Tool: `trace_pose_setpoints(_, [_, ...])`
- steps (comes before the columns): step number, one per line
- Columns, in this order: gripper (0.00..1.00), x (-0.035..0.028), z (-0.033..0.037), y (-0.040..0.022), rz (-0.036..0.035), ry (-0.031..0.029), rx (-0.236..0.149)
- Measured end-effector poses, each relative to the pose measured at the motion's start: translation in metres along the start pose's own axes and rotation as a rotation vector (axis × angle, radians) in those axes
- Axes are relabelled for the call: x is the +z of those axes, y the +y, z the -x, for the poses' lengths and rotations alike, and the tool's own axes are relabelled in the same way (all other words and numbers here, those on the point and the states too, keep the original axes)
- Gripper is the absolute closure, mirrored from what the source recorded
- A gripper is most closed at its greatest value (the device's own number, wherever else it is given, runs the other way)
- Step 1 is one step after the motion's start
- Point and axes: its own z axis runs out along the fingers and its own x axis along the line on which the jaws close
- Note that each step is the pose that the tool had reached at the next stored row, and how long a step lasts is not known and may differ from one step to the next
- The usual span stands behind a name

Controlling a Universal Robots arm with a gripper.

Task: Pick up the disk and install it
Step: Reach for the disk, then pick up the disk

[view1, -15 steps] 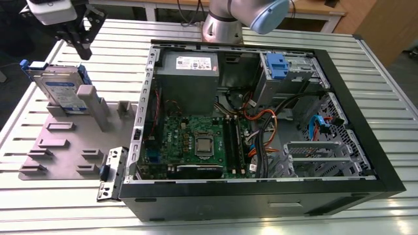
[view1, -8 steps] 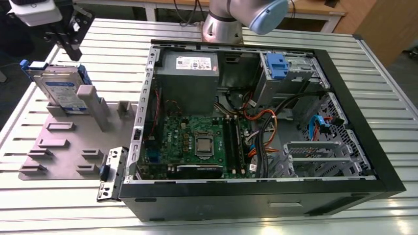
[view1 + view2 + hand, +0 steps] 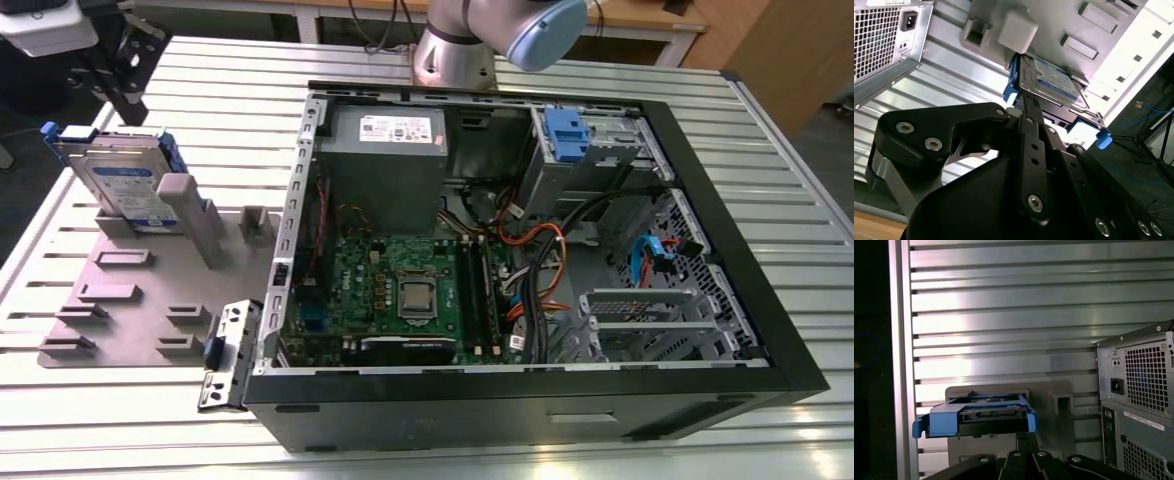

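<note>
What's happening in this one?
The arm's gripper hangs right at the disk, which stands on edge in a grey holder on the exterior view's left of the open computer case. It does not grip the disk. The disk is not yet in the case.

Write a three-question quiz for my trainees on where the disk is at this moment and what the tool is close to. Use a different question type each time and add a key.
1. True or false: the disk already sits inside the computer case.
2. Choose one. The disk is: A) lying flat in the computer case; B) standing on edge in the grey holder; C) lying on top of the computer case.
3. Fill the gap: in the second wrist view, the tool is nearest to the ____.

Key: 1 false; 2 B; 3 disk.
</note>
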Motion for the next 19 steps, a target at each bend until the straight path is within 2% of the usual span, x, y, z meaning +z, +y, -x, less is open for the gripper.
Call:
trace_pose_setpoints(8, [0.89,0.0068,-0.0234,0.0007,-0.0005,0.0001,0.000])
trace_pose_setpoints(14, [0.89,0.0128,-0.0349,0.0006,-0.0018,0.0021,0.000])
trace_pose_setpoints(17, [0.89,0.0131,-0.0360,0.0005,-0.0018,0.0022,0.000])
trace_pose_setpoints(19, [0.89,0.0190,-0.0473,-0.0006,-0.0018,0.0022,0.000])
